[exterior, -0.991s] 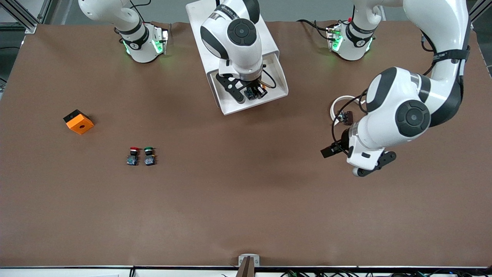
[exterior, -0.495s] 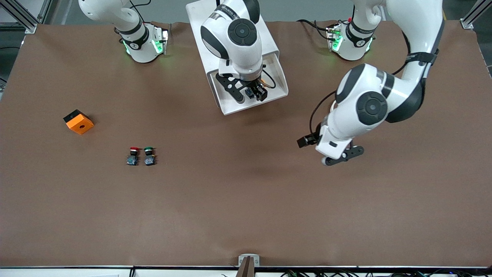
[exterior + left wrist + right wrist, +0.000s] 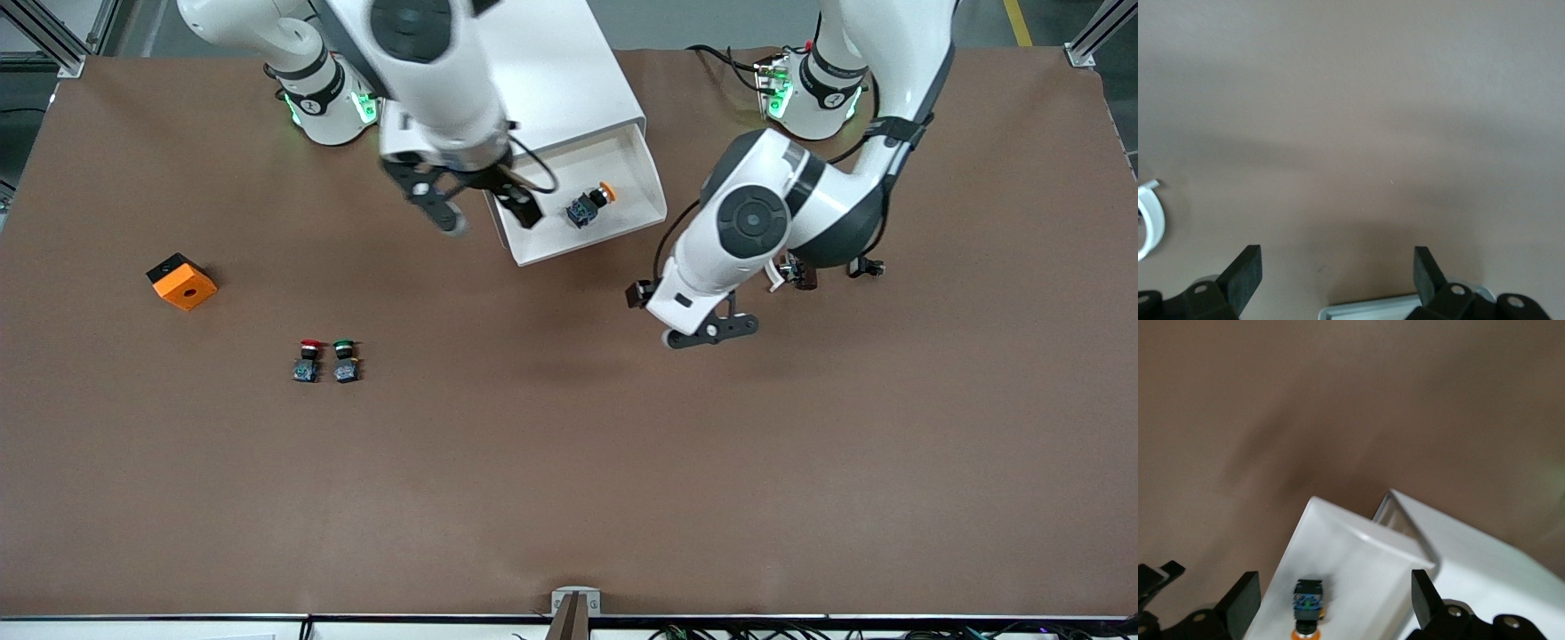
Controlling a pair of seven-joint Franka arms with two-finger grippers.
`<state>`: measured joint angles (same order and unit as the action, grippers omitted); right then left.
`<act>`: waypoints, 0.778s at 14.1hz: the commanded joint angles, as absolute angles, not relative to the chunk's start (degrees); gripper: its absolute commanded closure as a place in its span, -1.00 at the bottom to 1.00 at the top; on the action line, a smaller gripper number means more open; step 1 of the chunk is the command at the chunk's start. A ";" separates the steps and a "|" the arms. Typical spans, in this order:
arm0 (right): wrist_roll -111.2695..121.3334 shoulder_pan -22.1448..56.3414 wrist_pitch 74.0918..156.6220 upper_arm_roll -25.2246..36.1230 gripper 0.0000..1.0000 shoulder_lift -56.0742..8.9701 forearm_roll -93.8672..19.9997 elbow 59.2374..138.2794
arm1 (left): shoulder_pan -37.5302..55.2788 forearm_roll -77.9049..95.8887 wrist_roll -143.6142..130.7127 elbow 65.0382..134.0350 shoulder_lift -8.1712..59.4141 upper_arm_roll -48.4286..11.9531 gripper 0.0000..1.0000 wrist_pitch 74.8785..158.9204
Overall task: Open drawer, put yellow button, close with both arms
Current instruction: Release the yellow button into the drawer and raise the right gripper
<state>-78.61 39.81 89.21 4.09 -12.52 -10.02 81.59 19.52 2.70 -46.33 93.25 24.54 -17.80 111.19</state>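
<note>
**Button in the drawer**

Brown table [image 3: 551, 462], front view: the yellow button [image 3: 589, 205] lies in the open drawer [image 3: 653, 191]. Right gripper [image 3: 484, 213] hangs over its edge, left gripper [image 3: 711, 329] over bare table

Wrist views: both jaws spread wide, holding nothing

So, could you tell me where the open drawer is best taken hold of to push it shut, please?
Probably at the cream front panel, the edge nearest the front camera. The drawer stands pulled out of the cabinet with the yellow button lying inside, so come from the front-camera side, the pincers pressing the panel flat toward the cabinet.
</note>
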 commanded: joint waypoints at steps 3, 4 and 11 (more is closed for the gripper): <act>-51.21 26.22 79.82 3.16 -1.00 -6.25 -10.46 82.70 | 26.09 1.93 -56.93 93.69 24.79 -17.75 -1.00 109.88; -44.10 23.23 78.93 3.34 -1.00 -5.28 -10.37 83.05 | 27.84 2.11 -58.87 93.60 24.70 -17.75 -1.00 107.95; -7.96 7.58 81.11 3.34 -1.00 -0.63 -1.41 89.28 | 32.08 4.29 -66.26 93.43 24.69 -22.06 -1.00 100.72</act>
